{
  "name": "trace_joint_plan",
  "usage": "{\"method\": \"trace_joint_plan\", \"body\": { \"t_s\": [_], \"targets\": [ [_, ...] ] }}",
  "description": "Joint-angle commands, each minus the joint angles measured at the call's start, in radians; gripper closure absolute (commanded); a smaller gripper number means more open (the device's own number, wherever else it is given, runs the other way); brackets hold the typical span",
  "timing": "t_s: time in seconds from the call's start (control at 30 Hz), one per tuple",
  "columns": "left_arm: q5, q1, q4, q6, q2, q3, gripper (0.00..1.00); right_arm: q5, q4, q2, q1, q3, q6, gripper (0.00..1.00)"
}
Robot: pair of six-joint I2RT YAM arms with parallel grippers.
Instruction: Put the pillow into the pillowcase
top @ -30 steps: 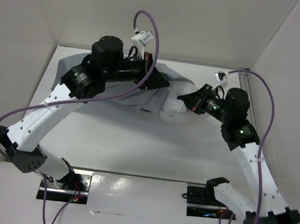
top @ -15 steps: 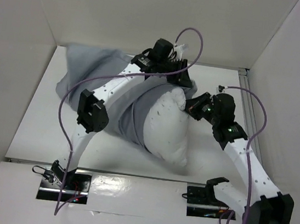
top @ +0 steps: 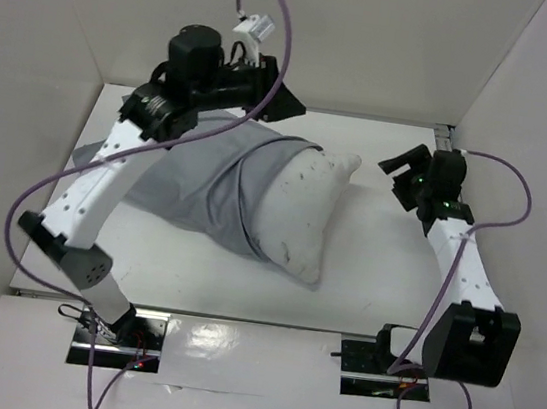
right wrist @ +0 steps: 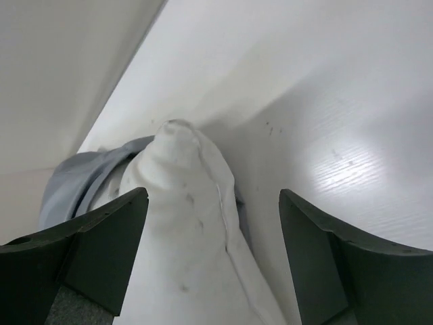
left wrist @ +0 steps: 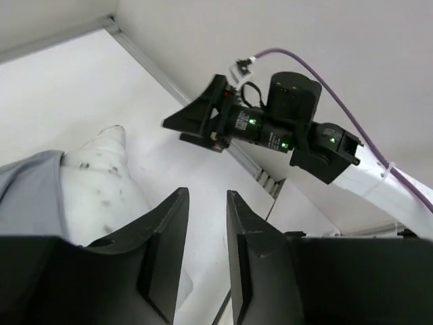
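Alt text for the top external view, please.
A white pillow lies about half inside a grey pillowcase on the table, its right end sticking out. Neither gripper touches it: the left gripper is raised at its far side, the right gripper open at its right.

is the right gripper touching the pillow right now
Apart. The top view shows bare table between the open right gripper and the pillow corner.

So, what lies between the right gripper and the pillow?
Nothing: only bare white table separates the right gripper from the pillow, as the top view shows.
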Motion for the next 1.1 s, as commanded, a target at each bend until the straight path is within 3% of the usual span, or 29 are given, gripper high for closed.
{"method": "trace_joint_plan", "body": {
  "t_s": [0.0,0.03,0.07,0.17,0.33,0.5,0.9,1.0,1.07],
  "targets": [
    [-0.145,-0.015,-0.085,0.099,-0.05,-0.16,0.6,-0.048,-0.011,-0.162,-0.055,-0.026,-0.117,0.15],
    [-0.17,-0.029,-0.085,0.109,-0.07,-0.189,0.6,-0.075,-0.011,-0.171,-0.055,-0.026,-0.141,0.15],
    [-0.225,-0.041,-0.085,0.129,-0.111,-0.244,0.44,-0.104,-0.023,-0.171,-0.055,-0.026,-0.188,0.15],
    [-0.339,-0.104,-0.123,0.149,-0.137,-0.307,0.2,-0.248,-0.075,-0.159,-0.031,-0.026,-0.25,0.15],
    [-0.605,-0.19,-0.245,0.101,-0.124,-0.373,0.14,-0.348,-0.091,-0.145,0.07,-0.102,-0.306,0.15],
    [-0.819,-0.276,-0.278,0.048,-0.123,-0.45,0.13,-0.368,-0.08,-0.116,0.138,-0.127,-0.316,0.13],
    [-1.003,-0.307,-0.39,-0.028,-0.013,-0.493,0.21,-0.448,-0.013,0.031,0.235,-0.136,-0.327,0.12],
    [-0.994,-0.307,-0.39,-0.028,0.015,-0.493,0.26,-0.448,-0.004,0.045,0.261,-0.127,-0.327,0.12],
    [-0.994,-0.307,-0.399,-0.028,0.025,-0.472,0.42,-0.448,-0.003,0.056,0.279,-0.118,-0.327,0.12]
  ]
}}
